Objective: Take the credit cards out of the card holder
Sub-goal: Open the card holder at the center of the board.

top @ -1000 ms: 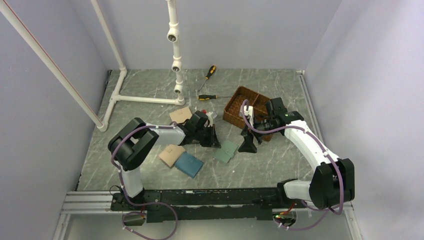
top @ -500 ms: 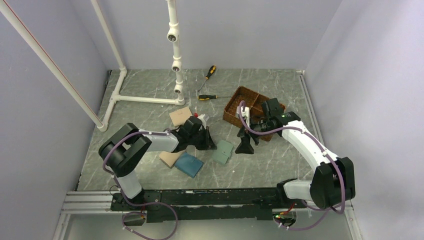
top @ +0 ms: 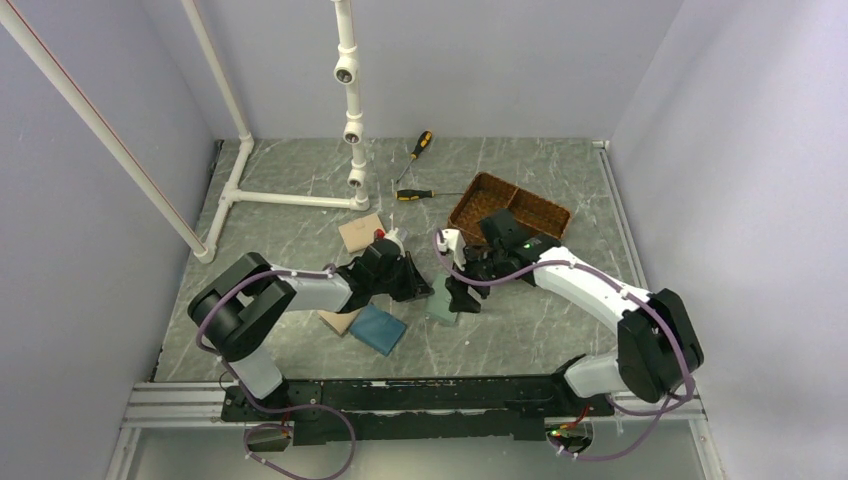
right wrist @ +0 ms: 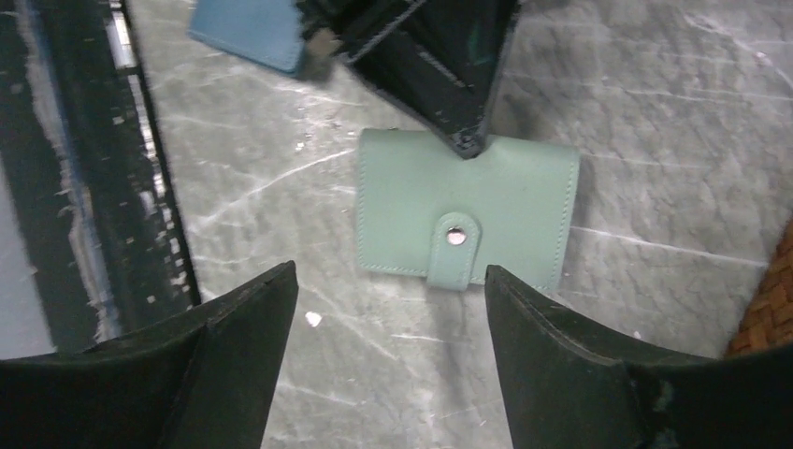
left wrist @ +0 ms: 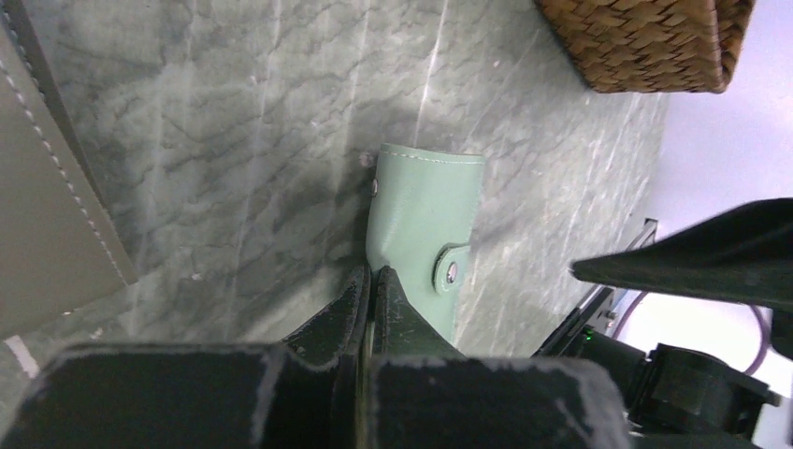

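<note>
**Grey marbled desk: card holder steadied, snap not yet undone**

Grey-veined stone forms the desk (top: 500,345), walled in pale lilac. Near its middle the card holder (right wrist: 468,201) lies flat and closed, its small strap fastened over the snap (right wrist: 455,237). No credit cards can be seen, so they are judged to be inside. The left gripper (left wrist: 372,281) is set low against one long edge of the holder, its fingers pressed narrowly together. Whether the edge is nipped between them cannot be told. The right gripper (right wrist: 391,276) is hung directly above the holder with its fingers spread wide and nothing held. A blue wallet (top: 378,328) lies near the left arm, and a woven basket (top: 556,208) stands farther back, apart from the holder.

The opening step is judged to be in hand: the holder is steadied while the strap is approached. Next, the right fingers would need to be lowered and closed on the strap tab. The tab would then be pulled off the snap, so that the flap may be folded back and the cards exposed.
</note>
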Action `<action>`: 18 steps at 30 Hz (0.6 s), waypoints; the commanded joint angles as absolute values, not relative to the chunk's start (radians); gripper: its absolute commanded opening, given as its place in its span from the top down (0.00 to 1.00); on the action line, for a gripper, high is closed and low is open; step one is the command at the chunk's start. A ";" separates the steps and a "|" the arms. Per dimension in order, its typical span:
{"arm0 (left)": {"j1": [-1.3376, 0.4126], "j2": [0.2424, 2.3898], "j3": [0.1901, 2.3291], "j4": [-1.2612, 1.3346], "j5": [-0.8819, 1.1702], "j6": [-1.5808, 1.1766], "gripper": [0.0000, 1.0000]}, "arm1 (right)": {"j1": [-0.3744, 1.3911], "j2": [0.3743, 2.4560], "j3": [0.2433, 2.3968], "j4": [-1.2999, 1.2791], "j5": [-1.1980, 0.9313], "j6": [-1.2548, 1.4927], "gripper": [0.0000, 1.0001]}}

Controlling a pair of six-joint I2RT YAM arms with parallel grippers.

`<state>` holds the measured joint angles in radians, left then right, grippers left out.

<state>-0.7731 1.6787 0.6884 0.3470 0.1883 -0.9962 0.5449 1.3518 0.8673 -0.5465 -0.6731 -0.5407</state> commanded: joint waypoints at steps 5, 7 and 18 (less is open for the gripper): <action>-0.795 1.606 0.684 0.388 0.137 -1.056 1.00 | 0.633 1.464 0.881 -0.383 -0.364 -0.385 0.37; -0.796 1.599 0.681 0.385 0.134 -1.052 1.00 | 0.647 1.491 0.893 -0.386 -0.326 -0.373 0.41; -0.796 1.591 0.667 0.410 0.140 -1.042 1.00 | 0.678 1.540 0.903 -0.384 -0.312 -0.349 0.44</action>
<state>-0.7902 1.6302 0.6708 0.3550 0.1486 -1.0378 0.6624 1.5211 0.8673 -0.4164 -0.3424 -0.3767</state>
